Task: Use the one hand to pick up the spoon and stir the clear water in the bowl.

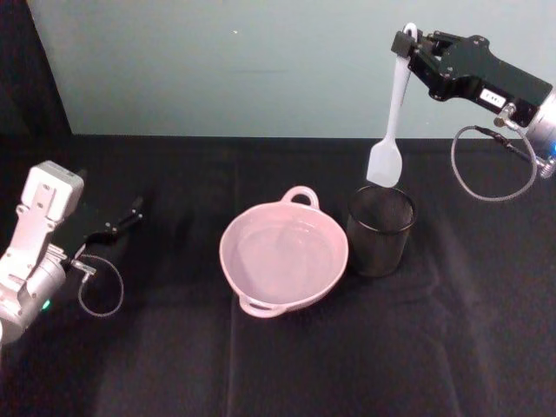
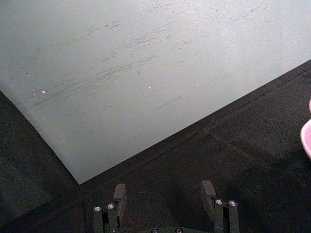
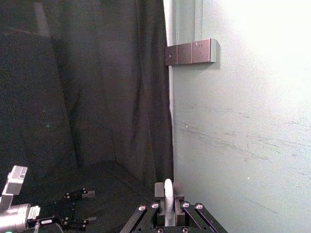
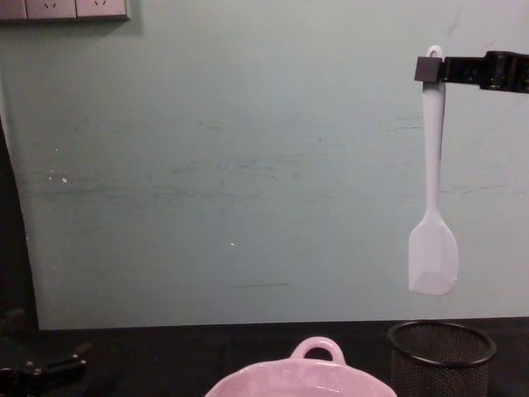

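Head: right gripper [image 1: 406, 39] clamped on spoon [image 1: 393, 122] handle end. Spoon hangs vertical, head down, over mesh cup [image 1: 380, 230] beside bowl [image 1: 228, 261]. Water [image 1: 282, 256] barely discernible.
Left wrist: left gripper [image 2: 164, 191] fingers apart, empty.
Chest: bowl cut off at bottom edge.

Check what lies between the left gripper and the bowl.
Bare black tablecloth, in the head view, from the parked left gripper to the bowl. The right gripper holds the spoon above the mesh cup.
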